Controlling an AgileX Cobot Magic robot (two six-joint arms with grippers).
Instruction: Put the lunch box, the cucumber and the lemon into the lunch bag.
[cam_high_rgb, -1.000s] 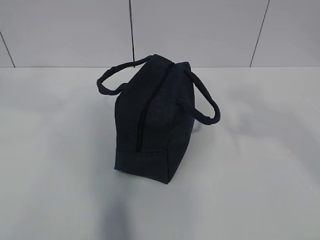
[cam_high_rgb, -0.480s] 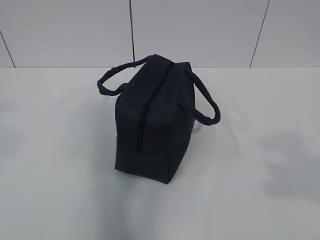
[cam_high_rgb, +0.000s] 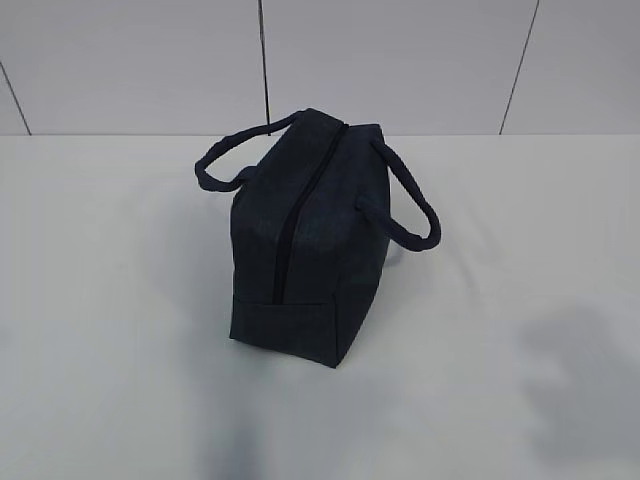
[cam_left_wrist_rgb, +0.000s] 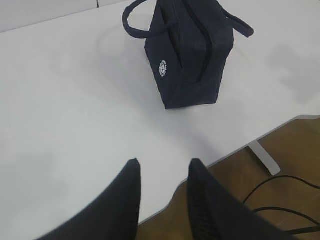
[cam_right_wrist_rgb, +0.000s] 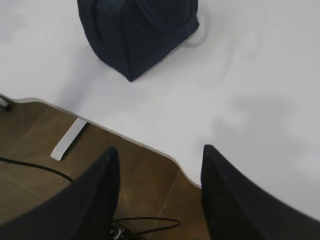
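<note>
**Bag stands zipped on the desk, both arms held back**

The bag (cam_high_rgb: 305, 240) stands upright on the white desk (cam_high_rgb: 110, 300), about midway across it and nearer the far edge than the near one. Its zipper (cam_high_rgb: 290, 225) runs along the top ridge and looks closed from end to end. One handle (cam_high_rgb: 225, 155) loops out to the left side, the other (cam_high_rgb: 410, 205) droops over the right side. In the left wrist view a round white logo (cam_left_wrist_rgb: 162, 68) shows on the side panel facing that camera.

No lunch box, cucumber or lemon can be seen on the desk in any view; whether they sit inside the bag cannot be told.

The left gripper (cam_left_wrist_rgb: 164, 172) hangs over the near edge of the desk, well apart from the bag, its two dark fingers (cam_left_wrist_rgb: 131, 192) standing a moderate gap apart with nothing between them. The right gripper (cam_right_wrist_rgb: 159, 160) hovers off the near edge, above the wooden floor (cam_right_wrist_rgb: 30, 145), its fingers (cam_right_wrist_rgb: 102, 190) spread wider and likewise empty. Black cables (cam_right_wrist_rgb: 30, 167) lie on the floor, and a pale desk foot (cam_right_wrist_rgb: 67, 140) rests there below the desk edge. Neither gripper appears in the exterior view, where soft shadows fall on the desk near its front corners.
</note>
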